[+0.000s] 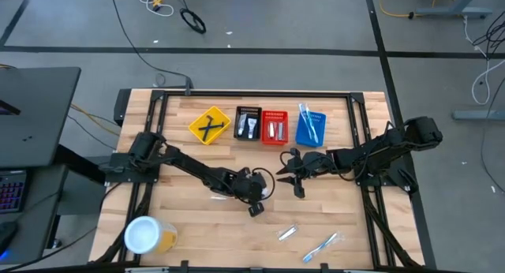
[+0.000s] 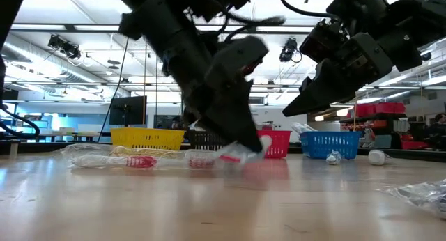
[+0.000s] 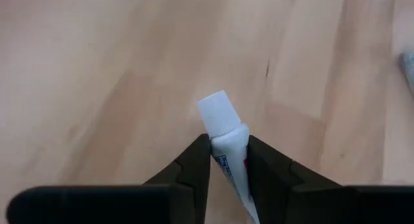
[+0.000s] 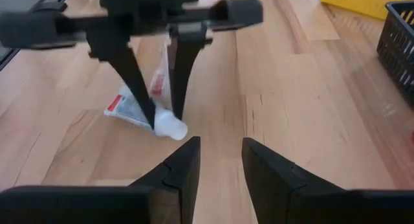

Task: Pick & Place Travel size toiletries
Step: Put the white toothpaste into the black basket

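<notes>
A small white toothpaste tube (image 3: 228, 143) sits pinched between the left gripper (image 1: 254, 196) fingers at the table's middle. The right gripper (image 1: 293, 175), fingers parted and empty, hovers just beside it. Four baskets line the far edge: yellow (image 1: 210, 125) with dark razors, black (image 1: 248, 124), red (image 1: 274, 127), and blue (image 1: 311, 125) with toothbrushes. Two packets (image 1: 286, 233) lie on the wooden table (image 1: 347, 218) well to the right of a white-lidded jar (image 1: 144, 234).

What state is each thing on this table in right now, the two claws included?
Left gripper: shut on the white tube.
White tube: pinched near its cap, down at the table.
Right gripper: open, empty, facing the left one.
Yellow jar: standing, white lid on.
Blue basket: toothbrushes inside.
Toothbrush: lying loose on the table.
</notes>
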